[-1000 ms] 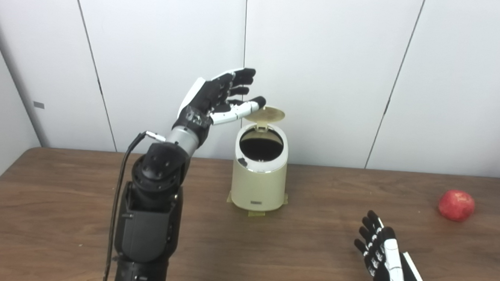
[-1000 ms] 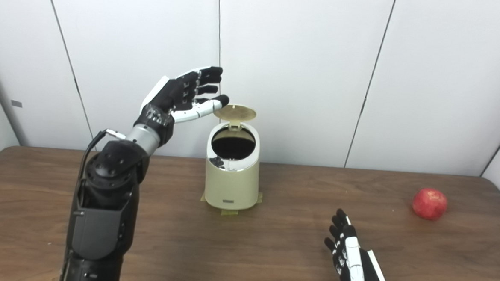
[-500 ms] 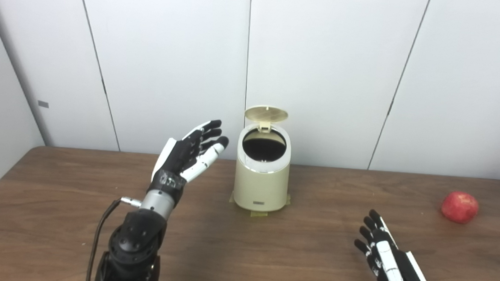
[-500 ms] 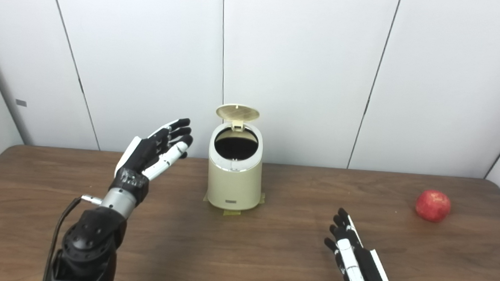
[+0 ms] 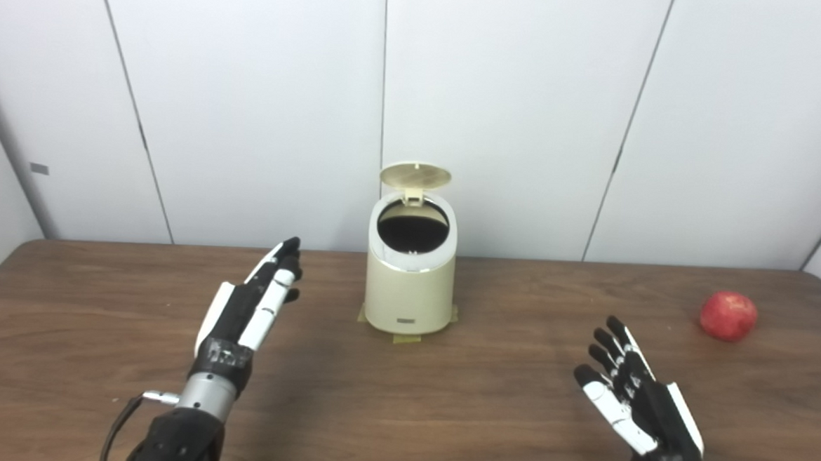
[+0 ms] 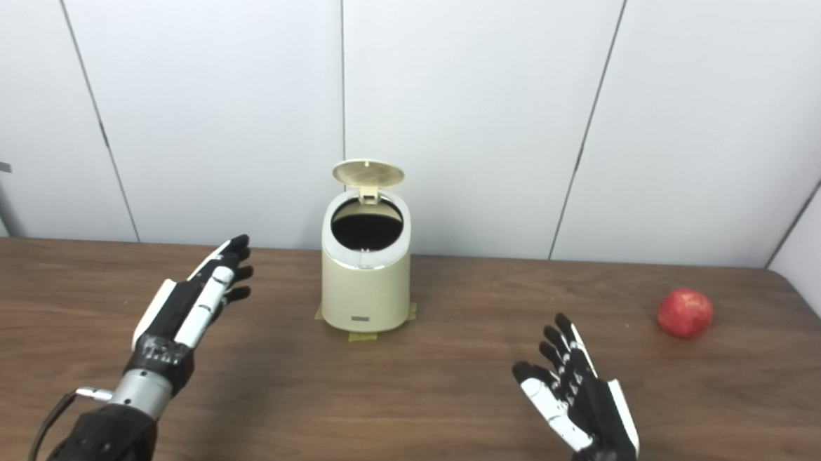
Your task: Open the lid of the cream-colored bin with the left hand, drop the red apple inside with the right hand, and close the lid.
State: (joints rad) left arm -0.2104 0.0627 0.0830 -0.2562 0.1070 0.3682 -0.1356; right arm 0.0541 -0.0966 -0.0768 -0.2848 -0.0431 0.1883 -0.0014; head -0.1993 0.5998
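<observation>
Bin lid is up, apple waits to be picked.

The round red apple (image 5: 728, 315) sits on the brown wooden worktop (image 5: 486, 403), far off to the right of the right robot hand (image 5: 636, 408) and a bit beyond it. That robot hand is wide open and holds nothing; so is the left robot hand (image 5: 252, 306). The cream-colored round plastic bin (image 5: 409, 294), its flat round lid (image 5: 415, 175) tipped up, stands ahead, between both hands. The apple looks firm, smooth and rather light, so it may roll. I would wrap the fingers around its fat middle from above.
</observation>
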